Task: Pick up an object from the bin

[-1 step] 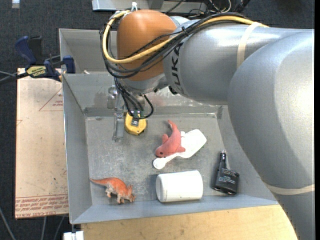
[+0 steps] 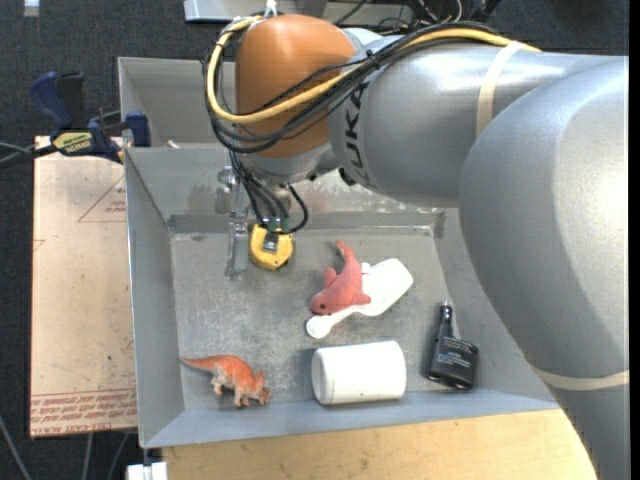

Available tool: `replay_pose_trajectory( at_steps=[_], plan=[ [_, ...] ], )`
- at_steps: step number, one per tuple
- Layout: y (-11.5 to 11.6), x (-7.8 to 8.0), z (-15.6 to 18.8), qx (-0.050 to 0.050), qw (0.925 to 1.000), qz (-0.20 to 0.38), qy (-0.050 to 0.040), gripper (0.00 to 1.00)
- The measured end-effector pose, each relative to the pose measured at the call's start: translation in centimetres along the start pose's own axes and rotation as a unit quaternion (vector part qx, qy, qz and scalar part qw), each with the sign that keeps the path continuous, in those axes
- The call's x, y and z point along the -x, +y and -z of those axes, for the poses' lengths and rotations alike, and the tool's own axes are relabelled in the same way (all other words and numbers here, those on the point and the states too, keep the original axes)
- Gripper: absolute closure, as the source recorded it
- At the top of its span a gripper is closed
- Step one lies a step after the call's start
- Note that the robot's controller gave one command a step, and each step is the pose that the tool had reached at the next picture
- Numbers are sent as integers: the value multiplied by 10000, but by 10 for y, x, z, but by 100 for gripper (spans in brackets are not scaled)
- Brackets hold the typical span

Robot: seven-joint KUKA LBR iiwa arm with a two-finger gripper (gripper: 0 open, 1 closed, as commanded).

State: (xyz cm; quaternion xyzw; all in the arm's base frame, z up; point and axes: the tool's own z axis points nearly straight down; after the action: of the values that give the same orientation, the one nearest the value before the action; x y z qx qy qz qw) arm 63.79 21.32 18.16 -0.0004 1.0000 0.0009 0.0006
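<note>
Jaws: I can't tell from here whether they're apart or together. Gripper [image 2: 249, 254] sits low at the far left of the bin [image 2: 150, 298], just beside a small yellow round thing [image 2: 270, 250]. Pink fish [image 2: 340, 286] lies to its right; dinosaur [image 2: 232, 376] and white cylinder [image 2: 358, 372] near side.

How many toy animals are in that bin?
2: an orange dinosaur lower left in the bin, a pink fish near the middle. The arm may hide others.
</note>
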Motion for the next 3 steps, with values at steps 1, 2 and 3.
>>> replay_pose_trajectory(
  at_steps=[1,2,3],
  plan=[
    [-21,-27,-6,4,9995,-313,8,0],
    [-48,-37,-29,1,9998,189,2,0],
    [-93,-60,-44,10,9966,820,-1,0]
  ],
)
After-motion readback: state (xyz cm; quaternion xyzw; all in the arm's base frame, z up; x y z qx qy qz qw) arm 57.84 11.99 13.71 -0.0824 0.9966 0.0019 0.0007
